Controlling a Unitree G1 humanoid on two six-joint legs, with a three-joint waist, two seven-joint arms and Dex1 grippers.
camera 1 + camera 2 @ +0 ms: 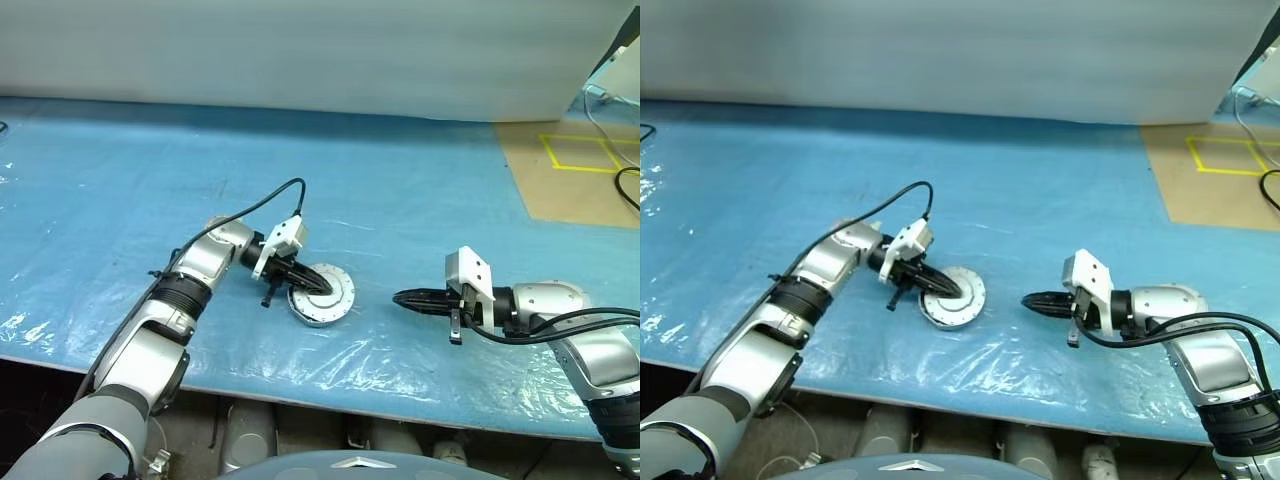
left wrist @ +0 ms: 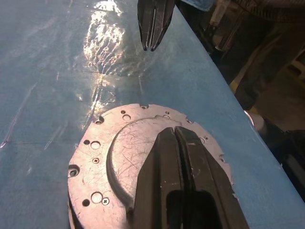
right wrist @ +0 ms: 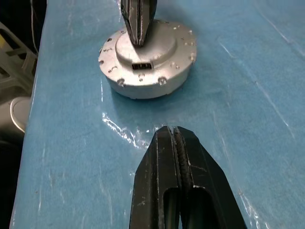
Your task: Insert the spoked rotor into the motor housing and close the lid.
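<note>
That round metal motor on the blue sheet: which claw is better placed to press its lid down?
The left claw: shut, already over the lid. The right claw is shut off to the side.

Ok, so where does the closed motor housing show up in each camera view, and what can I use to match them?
Left eye: the motor housing, lid on, sits low, just left of centre.
Right eye, same place.
Left wrist, lower half, beneath the shut left gripper.
Right wrist, upper centre, beyond the shut right gripper.
Shared landmark: the left gripper's fingertips over the lid.
</note>
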